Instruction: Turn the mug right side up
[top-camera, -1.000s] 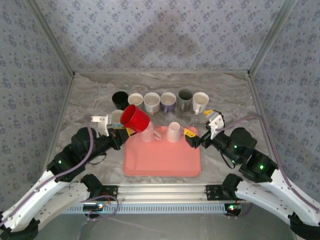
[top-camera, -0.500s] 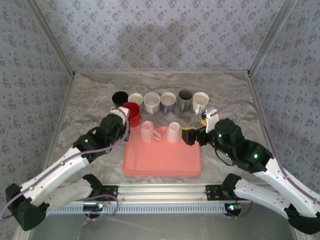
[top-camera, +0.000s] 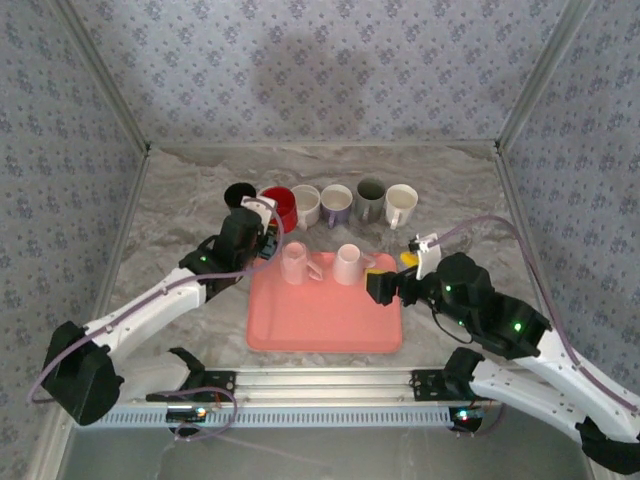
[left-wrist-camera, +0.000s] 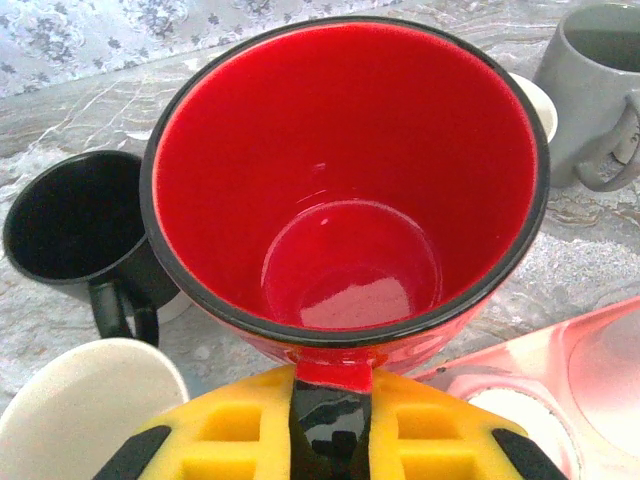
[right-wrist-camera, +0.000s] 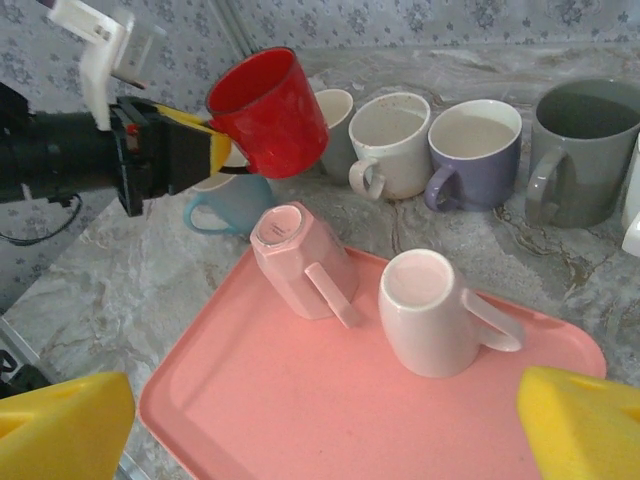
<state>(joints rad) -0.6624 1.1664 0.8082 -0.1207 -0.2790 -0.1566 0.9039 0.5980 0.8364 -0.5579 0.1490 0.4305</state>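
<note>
The red mug (top-camera: 279, 208) hangs tilted, mouth up, at the left end of the back row of mugs, beside the black mug (top-camera: 238, 195). My left gripper (top-camera: 260, 235) is shut on its handle. In the left wrist view the red mug (left-wrist-camera: 345, 180) shows its glossy inside, and its handle is clamped in the left gripper (left-wrist-camera: 330, 420). The right wrist view shows the red mug (right-wrist-camera: 268, 110) above a teal mug (right-wrist-camera: 215, 205). My right gripper (right-wrist-camera: 320, 440) stands open over the pink tray (right-wrist-camera: 250, 400), holding nothing.
Two mugs stand upside down on the pink tray (top-camera: 320, 330): a pink faceted one (right-wrist-camera: 300, 262) and a pale one (right-wrist-camera: 430, 310). Upright white (top-camera: 305, 205), purple (top-camera: 337, 204), grey (top-camera: 371, 198) and white (top-camera: 401, 203) mugs line the back. Patterned walls close in three sides.
My left arm carried the red mug from above the tray's left corner back to the row of mugs, turning its mouth upward. My right arm sank lower and slightly nearer over the tray.
</note>
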